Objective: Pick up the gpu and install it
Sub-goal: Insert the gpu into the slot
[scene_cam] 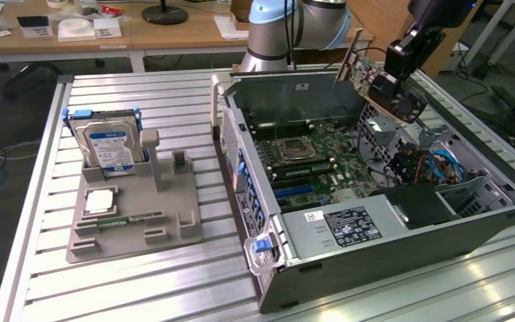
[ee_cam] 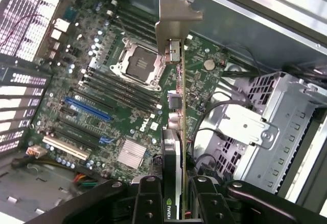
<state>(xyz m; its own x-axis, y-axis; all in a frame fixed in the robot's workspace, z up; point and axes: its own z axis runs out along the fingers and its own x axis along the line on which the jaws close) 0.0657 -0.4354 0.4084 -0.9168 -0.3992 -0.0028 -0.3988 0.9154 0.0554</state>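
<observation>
One gripper (scene_cam: 388,86), two fingers (ee_cam: 148,196), one gpu (scene_cam: 359,72): the arm's black fingers are clamped on either side of the card, holding it in the air over the open computer case (scene_cam: 472,231). The card is tilted, its single silver bracket (ee_cam: 173,20) pointing away from the gripper, and it sits in no slot.

In the wrist view the gpu (ee_cam: 176,132) appears edge-on above the one motherboard (ee_cam: 102,91). Its thin edge runs just beside the single CPU socket (ee_cam: 140,63) without touching it. One blue slot (ee_cam: 87,109) and one white slot (ee_cam: 64,147) lie among darker ones on the board's free side, with one finned heat sink (ee_cam: 132,154) near them. Across the card, one metal drive cage (ee_cam: 276,122) and loose cables crowd the floor, leaving less room there.

In the exterior view the case lies on its side on the slatted table (scene_cam: 150,288). Its raised walls fence the board on all sides, and the card hangs near the far wall's rim toward the exterior view's right. One power supply (scene_cam: 347,225) fills the near corner.

Well apart, at the exterior view's left, one grey holder (scene_cam: 182,231) carries one upright hard drive (scene_cam: 110,144), one RAM stick (scene_cam: 132,219) lying flat and one small square chip (scene_cam: 99,200). Bare table runs between holder and case.
</observation>
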